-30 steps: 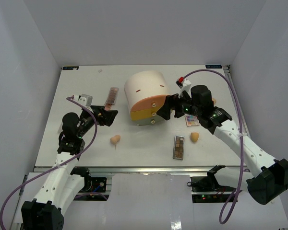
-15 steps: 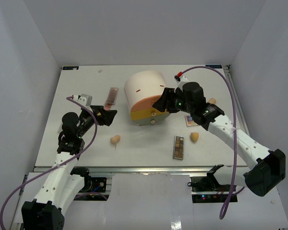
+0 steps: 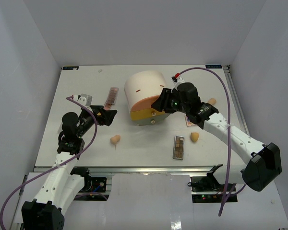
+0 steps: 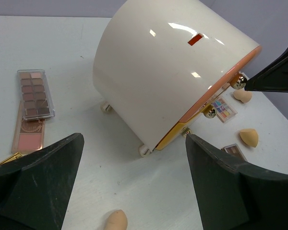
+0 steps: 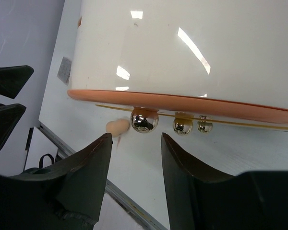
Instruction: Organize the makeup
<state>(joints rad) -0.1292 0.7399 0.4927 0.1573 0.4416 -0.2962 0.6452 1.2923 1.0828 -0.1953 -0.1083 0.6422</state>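
Note:
The makeup lies loose around the cream drawer cylinder (image 3: 143, 91). A brown palette (image 3: 113, 96) is at its left, another brown palette (image 3: 178, 147) at front right, and a small colourful palette (image 3: 188, 120) under my right arm. Beige sponges (image 3: 115, 139) (image 3: 195, 137) (image 3: 211, 101) lie scattered. My right gripper (image 3: 157, 105) (image 5: 136, 139) is at the cylinder's drawer front, jaws part-way open, with the top chrome knob (image 5: 144, 120) just beyond its fingertips, not gripped. My left gripper (image 3: 111, 115) (image 4: 134, 139) hovers wide open left of the cylinder, above a sponge (image 4: 116, 221).
The pink drawer edge (image 5: 182, 101) and the yellow one below it carry a row of chrome knobs (image 5: 182, 126). A small grey item (image 3: 85, 99) lies at far left. White walls close in the table (image 3: 86, 153) on three sides.
My right gripper moved left, up to the cylinder's drawer front, and its jaws narrowed. The left arm and the makeup stayed put.

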